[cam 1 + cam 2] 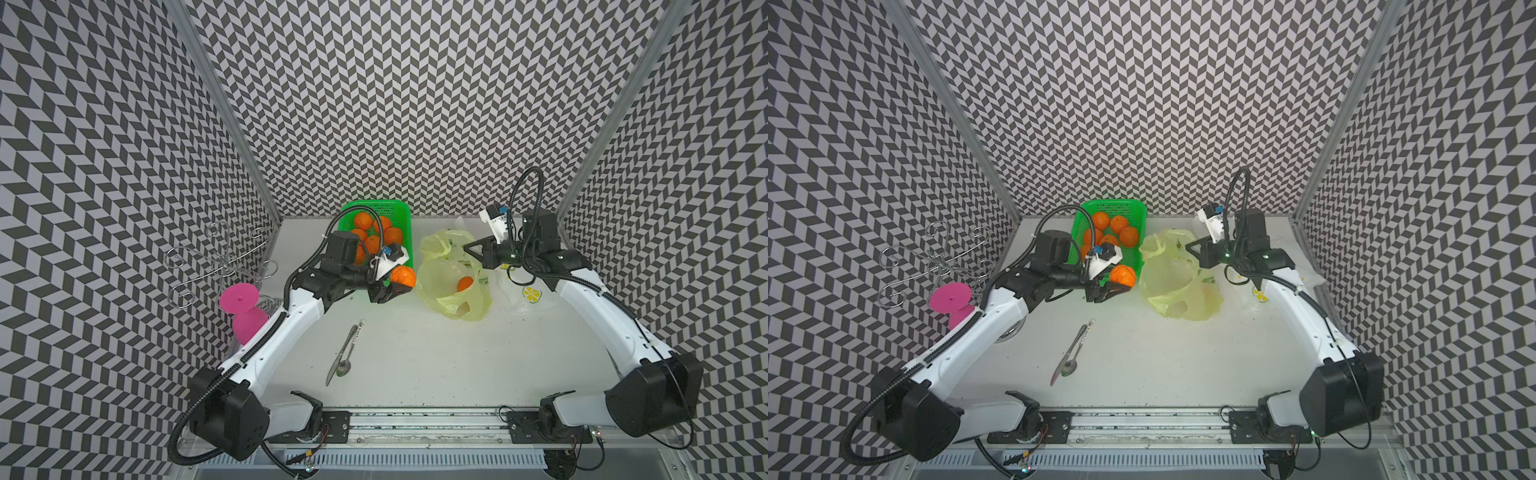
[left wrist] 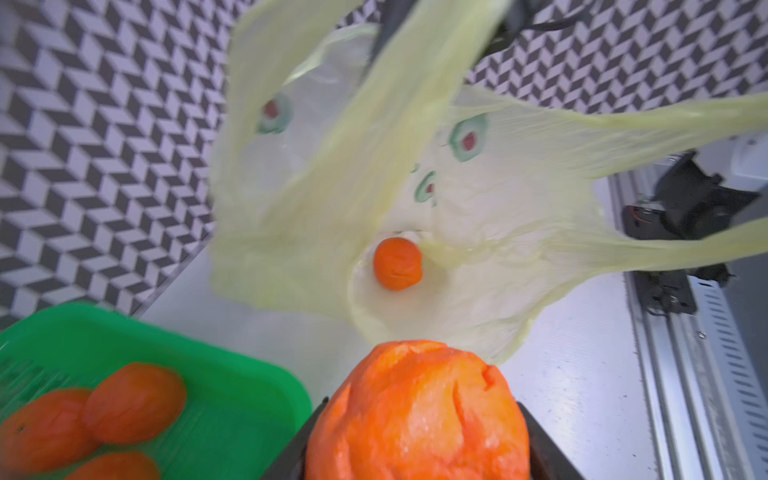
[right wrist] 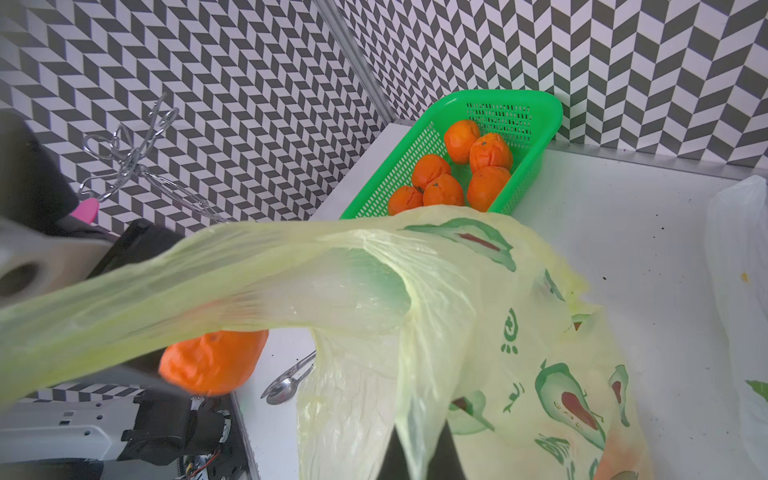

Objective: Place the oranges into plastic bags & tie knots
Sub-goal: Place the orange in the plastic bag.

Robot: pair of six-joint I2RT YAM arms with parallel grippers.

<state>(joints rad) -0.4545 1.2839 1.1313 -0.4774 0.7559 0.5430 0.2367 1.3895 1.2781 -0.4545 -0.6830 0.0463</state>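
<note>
Well in front of the green basket point(image 1: 400, 211), a knife point(image 1: 331, 376) and a spoon point(image 1: 344, 367) lie together on the table point(image 1: 436, 365). Just off the basket's near corner, the left gripper point(image 1: 398, 284) is clamped on the held orange point(image 1: 404, 276), clear of the table. Beside the basket, towards the right arm, the yellow-green bag point(image 1: 440, 291) sits with its mouth open, and the bagged orange point(image 1: 465, 284) rests inside. The right gripper point(image 3: 419, 455) is closed tight, pinching that bag's handle strip and holding it raised. Farther from the basket, the white bag point(image 1: 528, 296) lies partly under the right arm. Within the basket, by the back wall, six oranges point(image 3: 457, 174) are clustered and touching.
</note>
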